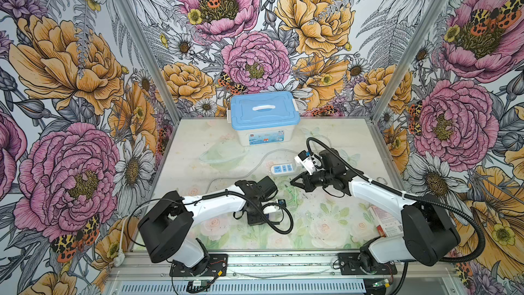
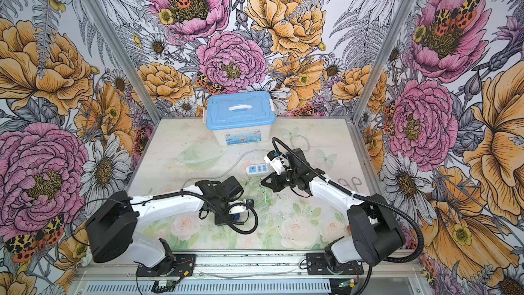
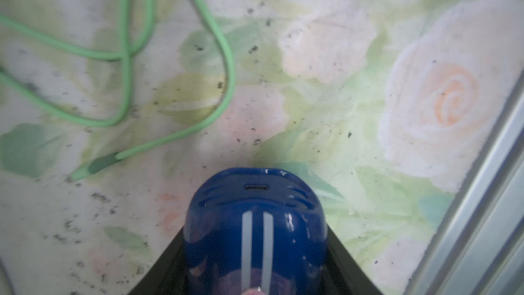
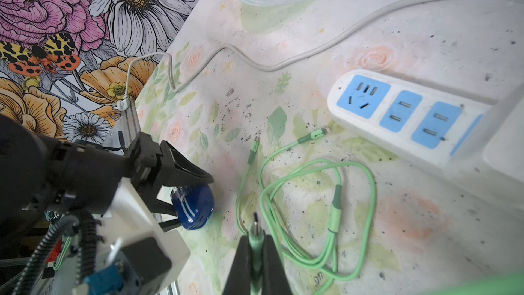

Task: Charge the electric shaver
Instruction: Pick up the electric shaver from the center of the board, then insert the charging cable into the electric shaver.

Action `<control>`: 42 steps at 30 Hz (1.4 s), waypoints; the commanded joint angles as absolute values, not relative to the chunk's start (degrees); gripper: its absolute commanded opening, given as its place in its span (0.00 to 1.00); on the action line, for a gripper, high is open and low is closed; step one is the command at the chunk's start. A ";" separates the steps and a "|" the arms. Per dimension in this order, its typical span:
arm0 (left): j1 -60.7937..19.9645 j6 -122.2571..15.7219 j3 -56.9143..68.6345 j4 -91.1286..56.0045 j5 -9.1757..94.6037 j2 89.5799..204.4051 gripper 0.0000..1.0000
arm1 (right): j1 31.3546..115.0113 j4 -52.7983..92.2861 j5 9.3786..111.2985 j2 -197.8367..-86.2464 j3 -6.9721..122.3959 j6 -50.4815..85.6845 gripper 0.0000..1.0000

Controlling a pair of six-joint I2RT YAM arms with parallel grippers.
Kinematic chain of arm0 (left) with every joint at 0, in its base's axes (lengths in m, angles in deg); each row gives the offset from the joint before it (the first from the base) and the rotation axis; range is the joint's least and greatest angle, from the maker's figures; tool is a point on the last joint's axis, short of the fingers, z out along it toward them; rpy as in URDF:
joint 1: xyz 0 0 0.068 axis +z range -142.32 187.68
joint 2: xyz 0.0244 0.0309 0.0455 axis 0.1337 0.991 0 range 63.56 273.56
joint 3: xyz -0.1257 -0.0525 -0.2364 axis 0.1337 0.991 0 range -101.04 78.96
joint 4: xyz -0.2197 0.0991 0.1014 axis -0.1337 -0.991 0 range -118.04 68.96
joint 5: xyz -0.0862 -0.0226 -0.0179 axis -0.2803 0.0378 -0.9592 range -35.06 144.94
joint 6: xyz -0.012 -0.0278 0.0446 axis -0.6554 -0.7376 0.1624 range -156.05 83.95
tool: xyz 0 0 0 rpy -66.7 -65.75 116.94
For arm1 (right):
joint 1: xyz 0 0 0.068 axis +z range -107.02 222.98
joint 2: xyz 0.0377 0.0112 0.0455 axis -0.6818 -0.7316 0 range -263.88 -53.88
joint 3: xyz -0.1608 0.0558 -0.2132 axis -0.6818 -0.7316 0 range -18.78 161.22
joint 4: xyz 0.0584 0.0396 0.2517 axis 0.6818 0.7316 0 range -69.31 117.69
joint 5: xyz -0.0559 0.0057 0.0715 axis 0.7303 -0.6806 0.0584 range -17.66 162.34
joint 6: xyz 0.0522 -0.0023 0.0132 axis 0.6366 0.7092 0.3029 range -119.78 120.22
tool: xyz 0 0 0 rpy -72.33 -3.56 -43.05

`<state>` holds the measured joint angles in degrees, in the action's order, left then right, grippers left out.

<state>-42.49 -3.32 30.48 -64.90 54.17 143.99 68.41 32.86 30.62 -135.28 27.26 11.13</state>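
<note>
My left gripper (image 3: 256,251) is shut on the glossy dark-blue electric shaver (image 3: 255,231), with a black finger against each side. The shaver's charging slot (image 3: 256,187) faces away from the wrist, just above the table. The right wrist view shows the same shaver (image 4: 194,208) between those fingers, to one side of the coiled green cable (image 4: 354,222). My right gripper (image 4: 256,239) is shut on one of the cable's green plugs (image 4: 255,224), whose metal tip sticks out past the fingertips. In both top views the right gripper (image 1: 292,183) (image 2: 262,184) hovers near the white power strip (image 1: 283,169).
The power strip (image 4: 397,114) has blue sockets, a white block (image 4: 502,148) at one end and a grey cord (image 4: 283,66). A blue-lidded box (image 1: 265,110) stands at the back. A red-and-white pack (image 1: 382,219) lies beside the right arm. The aluminium rail (image 3: 482,194) edges the table.
</note>
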 commanded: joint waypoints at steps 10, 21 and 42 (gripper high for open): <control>-41.98 -4.09 41.74 -48.29 60.32 121.86 0.00 | 74.06 49.47 29.05 -136.04 39.04 4.57 0.00; -46.80 3.89 42.52 -48.11 65.67 120.74 0.00 | 80.97 61.67 26.61 -141.30 45.25 -0.40 0.00; -49.53 3.17 40.03 -47.50 65.58 122.36 0.00 | 85.34 62.97 24.95 -147.06 48.81 -2.42 0.00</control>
